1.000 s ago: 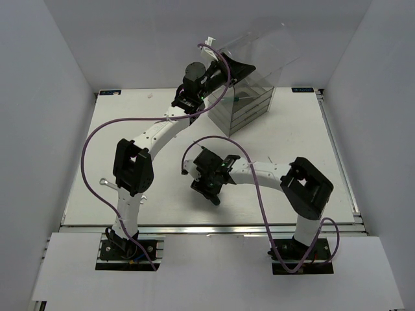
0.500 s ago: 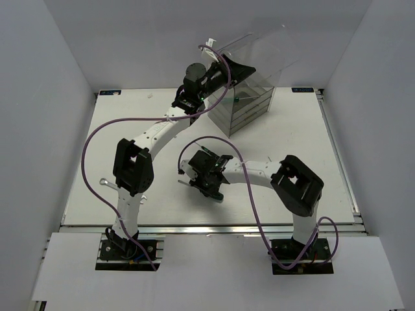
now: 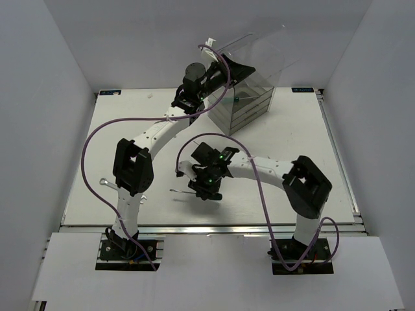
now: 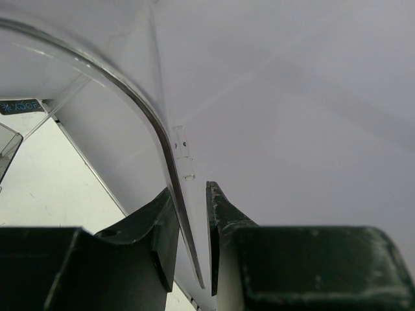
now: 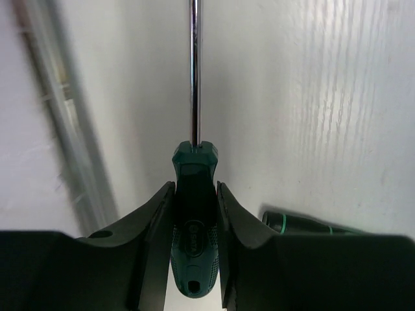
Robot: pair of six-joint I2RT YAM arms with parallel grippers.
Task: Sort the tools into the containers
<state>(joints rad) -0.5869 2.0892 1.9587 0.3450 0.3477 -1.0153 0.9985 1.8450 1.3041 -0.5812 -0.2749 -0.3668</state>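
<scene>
My right gripper (image 5: 194,189) is shut on the green-and-black handle of a screwdriver (image 5: 194,227), whose thin shaft (image 5: 193,65) points away over the white table. In the top view this gripper (image 3: 200,188) is near the table's middle front, with the shaft (image 3: 178,190) sticking out left. A second screwdriver handle (image 5: 305,223) lies just right of the fingers. My left gripper (image 3: 241,69) is at the far drawer unit (image 3: 249,107). In the left wrist view the left gripper (image 4: 193,214) is shut on the edge of its clear rounded top (image 4: 139,103), which is held tilted up.
A slim silver wrench (image 3: 105,184) lies at the left of the table beside the left arm's lower link. White walls close in the table on three sides. A metal rail (image 3: 214,227) runs along the near edge.
My right gripper has turned and risen a little with the screwdriver, whose shaft now shows pointing left. The left arm has not moved.
</scene>
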